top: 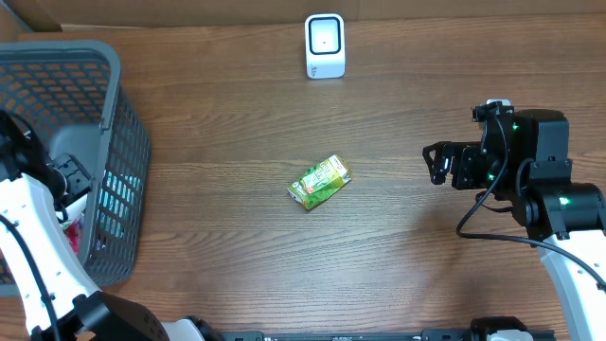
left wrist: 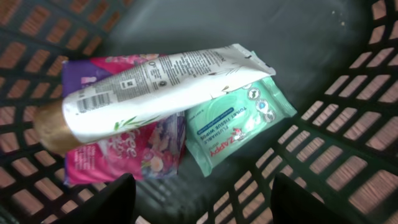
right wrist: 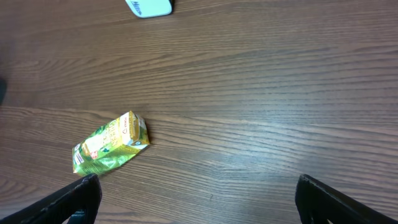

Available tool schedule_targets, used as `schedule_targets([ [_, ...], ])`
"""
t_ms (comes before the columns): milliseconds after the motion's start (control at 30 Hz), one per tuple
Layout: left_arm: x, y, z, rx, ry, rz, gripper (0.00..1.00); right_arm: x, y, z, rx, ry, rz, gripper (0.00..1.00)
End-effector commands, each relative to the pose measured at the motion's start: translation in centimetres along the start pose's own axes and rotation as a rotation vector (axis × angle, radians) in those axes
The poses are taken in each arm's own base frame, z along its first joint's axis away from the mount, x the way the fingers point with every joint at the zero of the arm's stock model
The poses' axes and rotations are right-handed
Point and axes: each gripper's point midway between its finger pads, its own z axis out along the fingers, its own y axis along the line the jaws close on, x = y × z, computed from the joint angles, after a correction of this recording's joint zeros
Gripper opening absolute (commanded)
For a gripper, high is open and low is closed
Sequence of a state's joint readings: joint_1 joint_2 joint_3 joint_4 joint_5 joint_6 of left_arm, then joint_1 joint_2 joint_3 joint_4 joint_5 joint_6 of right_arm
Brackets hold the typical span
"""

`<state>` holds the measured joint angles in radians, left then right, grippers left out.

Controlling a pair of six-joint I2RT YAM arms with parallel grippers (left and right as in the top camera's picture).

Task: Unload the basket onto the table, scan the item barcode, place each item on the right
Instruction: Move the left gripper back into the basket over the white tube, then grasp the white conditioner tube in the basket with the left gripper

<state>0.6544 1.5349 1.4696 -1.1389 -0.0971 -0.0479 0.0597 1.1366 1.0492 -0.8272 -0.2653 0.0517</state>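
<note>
A white barcode scanner (top: 325, 45) stands at the back of the table, its edge showing as scanner (right wrist: 149, 6) in the right wrist view. A green snack packet (top: 320, 182) lies mid-table, also seen as packet (right wrist: 112, 143). My right gripper (top: 435, 163) hovers open to its right, gripper (right wrist: 199, 202) holding nothing. My left gripper (top: 71, 185) reaches down into the grey basket (top: 114, 85). There, the gripper (left wrist: 202, 205) is open above a white tube (left wrist: 155, 84) with a gold cap and a barcode, a pink packet (left wrist: 118, 155) and a green tissue pack (left wrist: 236, 127).
The basket's lattice walls (left wrist: 348, 130) surround the left gripper closely. Bare wooden table (top: 237, 246) lies between the basket and the green packet, and between the packet and the scanner.
</note>
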Motion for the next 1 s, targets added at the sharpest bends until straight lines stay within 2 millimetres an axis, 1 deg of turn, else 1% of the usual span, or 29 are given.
schedule_targets([
  [0,-3.1,-0.2,-3.6,0.019,-0.115,0.022,0.62,-1.2,0.6,-0.7,-0.013,-0.034,-0.021,1.0],
  [67,-4.3,0.1,-5.2,0.014,-0.163,0.013,0.62,-1.2,0.6,-0.7,-0.013,-0.034,-0.021,1.0],
  [133,-5.3,0.4,-6.4,0.016,-0.201,-0.026,0.63,-1.2,0.6,-0.7,-0.013,-0.034,-0.021,1.0],
  [200,-5.5,0.9,-6.7,0.012,-0.211,-0.062,0.63,-1.2,0.6,-0.7,-0.013,-0.034,-0.021,1.0],
  [267,-5.3,1.5,-6.2,-0.004,-0.198,-0.073,0.63,-1.2,0.6,-0.7,-0.013,-0.034,-0.021,1.0],
  [333,-4.7,2.5,-4.9,-0.04,-0.163,-0.103,0.63,-1.2,0.6,-0.7,-0.013,-0.034,-0.021,1.0],
  [433,-4.0,2.9,-2.2,-0.053,-0.104,-0.107,0.64,-1.2,0.6,-0.7,-0.013,-0.034,-0.021,1.0],
  [500,-3.3,2.7,-0.3,-0.058,-0.052,-0.04,0.65,-1.2,0.6,-0.7,-0.013,-0.034,-0.021,1.0],
  [633,-2.4,2.5,2.6,-0.055,0.036,0.157,0.66,-1.2,0.6,-0.7,-0.013,-0.034,-0.021,1.0],
  [700,-2.4,2.5,3.5,-0.053,0.056,0.213,0.67,-1.2,0.6,-0.7,-0.013,-0.034,-0.021,1.0],
  [733,-2.5,2.5,3.8,-0.053,0.058,0.215,0.67,-1.2,0.6,-0.7,-0.013,-0.034,-0.021,1.0],
  [833,-2.9,2.5,4.9,-0.059,0.06,0.251,0.73,-1.2,0.6,-0.7,-0.013,-0.034,-0.021,1.0],
  [967,-2.4,2.4,6.5,-0.05,0.107,0.318,0.74,-1.2,0.6,-0.7,-0.013,-0.034,-0.021,1.0],
])
